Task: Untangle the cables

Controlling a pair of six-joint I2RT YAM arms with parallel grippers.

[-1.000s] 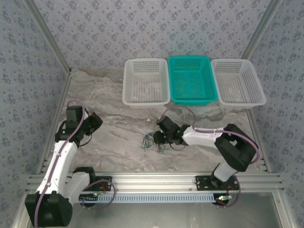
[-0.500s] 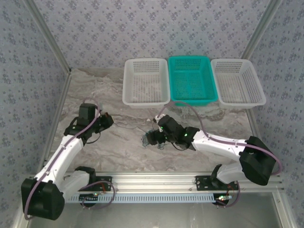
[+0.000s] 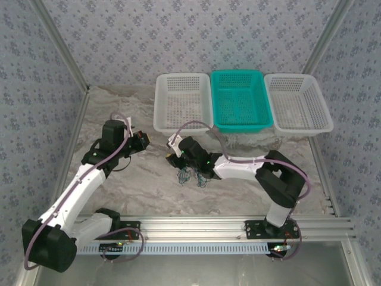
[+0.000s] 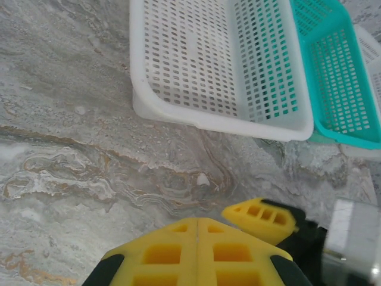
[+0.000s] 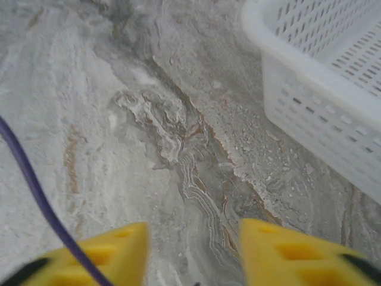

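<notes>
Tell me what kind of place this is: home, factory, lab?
Most likely a lab test cell for tabletop manipulation. Patterned wall panels in aluminium framing enclose a marble-print table, the left arm and right arm are bolted to a slotted rail, and three mesh baskets are lined up at the back.

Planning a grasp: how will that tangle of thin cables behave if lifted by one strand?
Probably floppy: the cables lie as a limp, curled heap. Likely light, the strands being so thin. Being tangled, the whole clump would probably drag along.
</notes>
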